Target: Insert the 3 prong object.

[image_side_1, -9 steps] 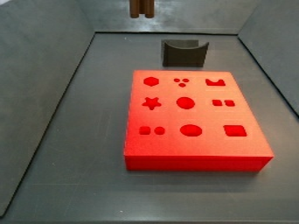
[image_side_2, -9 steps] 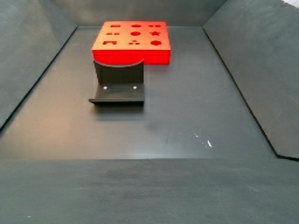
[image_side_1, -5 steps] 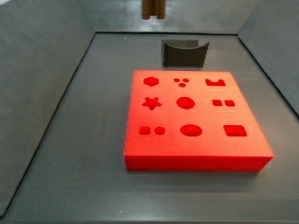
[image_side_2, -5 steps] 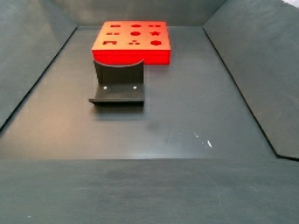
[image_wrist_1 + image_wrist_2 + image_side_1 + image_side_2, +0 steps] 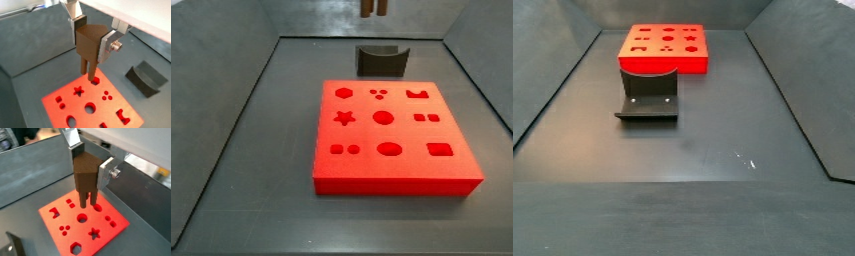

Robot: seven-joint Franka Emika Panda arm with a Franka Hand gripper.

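- Right now, in both wrist views, my gripper is clamped on the 3 prong object, a dark reddish-brown piece hanging straight down between my two silver fingers.
- The piece is gripped by its thick upper body; its thin parallel prongs point downward and are free of my pads.
- Below the prongs lies the red block, and the piece is held in the air above it, not touching it; the prong tips line up over the block's holed top face in both wrist views.
- The block's top carries a set of shaped holes: a star, round holes, paired dots and a notched square among them.
- In a side view, only the lower tip of the piece shows at the upper edge, high above the far side of the floor; my fingers are out of that picture.
- In that same side view the red block sits on the dark floor, nearer the camera, with a dark grey curved-top block just beyond its far edge.
- In the opposite side view the red block lies toward the far end of the floor, and the fixture stands just in front of it; I cannot tell whether they touch.
- My gripper and the piece are not visible in that view.
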